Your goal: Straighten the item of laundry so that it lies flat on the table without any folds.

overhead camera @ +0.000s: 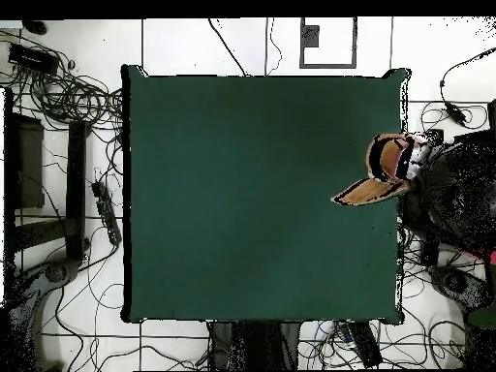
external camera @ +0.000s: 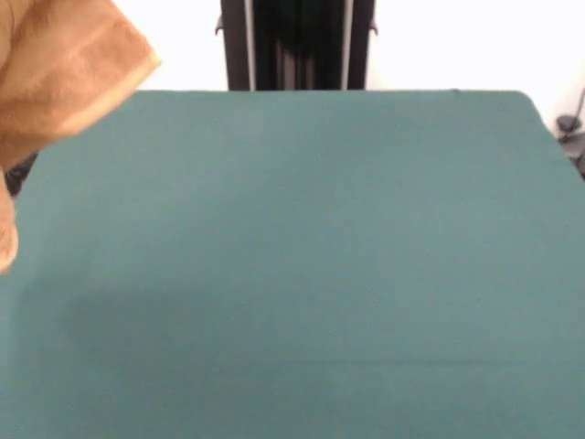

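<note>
- Claw: can't be made out in either view, so can't tell if it's open or shut, or if it holds anything. In the front view only the robot's black stand (external camera: 297, 46) shows, w/ no arm coming down.
- Places vs. the claw: can't tell, w/ the claw not made out.
- Towel (external camera: 64, 73): up in the air, not lying down. Front view: it hangs at the top left corner, over the worktop (external camera: 292, 274) edge, partly cut off by the picture.
- Overhead: towel (overhead camera: 383, 179) is bunched and folded at the right edge of the worktop (overhead camera: 252, 194), about halfway along that side.
- Who or what holds it: can't tell. Dark shape (overhead camera: 455, 194) just beside it, off the worktop, is the robot's arm.
- How it'll handle (my guess): light, soft, floppy. It won't keep a shape and will droop from any held spot. Fluffy, so it should grip OK and not slip. Can't break.
- It may drag and stick a bit on the felt-like top, so pulling it flat could bunch it.
- Where to grab (guess): a corner or the woven edge band, pinched from above. Then pull out away from the rest to open the folds.
- Count: 1 towel, 1 worktop, no claw made out, 1 stand, no person.
- Nothing else on the green top.
</note>
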Robot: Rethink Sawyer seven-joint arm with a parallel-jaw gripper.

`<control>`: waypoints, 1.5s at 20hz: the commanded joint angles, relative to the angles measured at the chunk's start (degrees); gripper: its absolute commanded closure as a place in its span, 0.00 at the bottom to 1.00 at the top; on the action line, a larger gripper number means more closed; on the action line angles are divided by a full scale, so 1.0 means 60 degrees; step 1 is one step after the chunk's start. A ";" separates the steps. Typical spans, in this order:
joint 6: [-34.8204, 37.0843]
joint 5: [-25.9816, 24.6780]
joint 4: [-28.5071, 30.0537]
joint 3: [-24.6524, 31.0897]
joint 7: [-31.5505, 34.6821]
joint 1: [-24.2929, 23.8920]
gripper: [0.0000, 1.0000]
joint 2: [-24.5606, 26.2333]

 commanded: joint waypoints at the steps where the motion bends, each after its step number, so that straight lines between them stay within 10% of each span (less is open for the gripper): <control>1: 0.0643 0.0784 0.1288 0.2021 -0.3683 -0.0251 1.00 -0.1005; 11: -0.1426 0.1614 0.2402 0.3417 -0.4403 -0.1250 1.00 -0.1298; 22: -0.6296 -0.0640 0.2597 0.2921 -0.0517 0.0055 1.00 -0.0404; 30: -0.7521 -0.0693 0.1665 0.2129 0.0585 0.0756 1.00 0.0418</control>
